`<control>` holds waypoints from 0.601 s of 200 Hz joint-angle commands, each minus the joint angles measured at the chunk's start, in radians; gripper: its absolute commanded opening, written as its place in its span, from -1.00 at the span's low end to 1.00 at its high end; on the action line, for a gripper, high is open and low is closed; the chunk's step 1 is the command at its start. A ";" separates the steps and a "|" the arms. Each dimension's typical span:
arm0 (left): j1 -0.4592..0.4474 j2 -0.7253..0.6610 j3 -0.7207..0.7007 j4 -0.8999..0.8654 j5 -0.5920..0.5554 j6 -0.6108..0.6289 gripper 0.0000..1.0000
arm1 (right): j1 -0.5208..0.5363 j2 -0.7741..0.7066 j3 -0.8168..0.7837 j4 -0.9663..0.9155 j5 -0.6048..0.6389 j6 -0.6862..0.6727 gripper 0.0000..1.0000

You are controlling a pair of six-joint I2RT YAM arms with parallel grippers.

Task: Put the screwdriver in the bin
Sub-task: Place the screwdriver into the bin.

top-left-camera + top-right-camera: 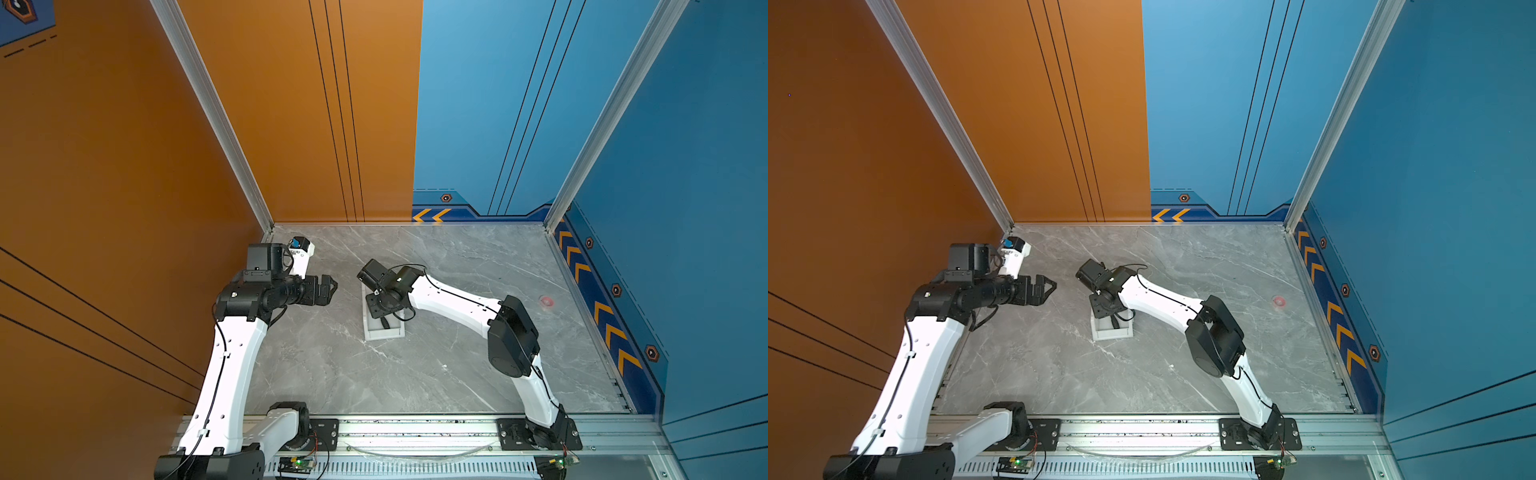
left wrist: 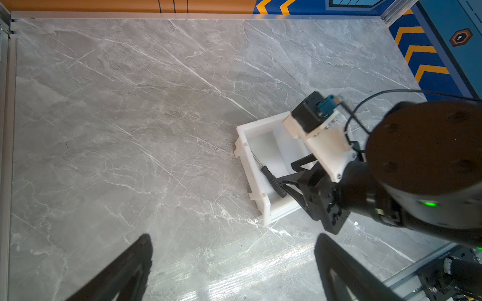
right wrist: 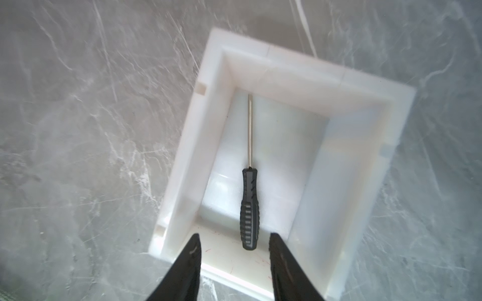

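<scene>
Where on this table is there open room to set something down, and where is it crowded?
Bare table runs wide between the bin and the front rail, and again from the bin to the back wall. Crowded: the bin itself, screwdriver inside, right gripper open above it, left gripper alongside.

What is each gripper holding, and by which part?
Nothing. The screwdriver lies free in the bin; the right gripper is open around its handle without touching, the left gripper open and empty.

One screwdriver [image 3: 249, 198]; one white bin [image 3: 271, 70]; one small red round thing [image 1: 546, 301] near the right edge of the table [image 1: 457, 374]; one grey marbled table; two grippers, namely the left gripper [image 2: 233, 237] and the right gripper [image 3: 234, 234].
</scene>
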 commanded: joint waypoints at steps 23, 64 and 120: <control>0.001 0.019 0.046 0.002 -0.034 0.046 0.96 | 0.004 -0.142 0.019 -0.079 0.055 -0.012 -0.05; -0.004 0.054 0.057 0.002 -0.041 0.037 0.96 | -0.017 -0.288 -0.052 -0.082 0.139 -0.011 0.13; -0.016 0.142 0.028 0.078 -0.143 -0.050 0.96 | -0.135 -0.554 -0.340 -0.027 0.277 -0.002 0.60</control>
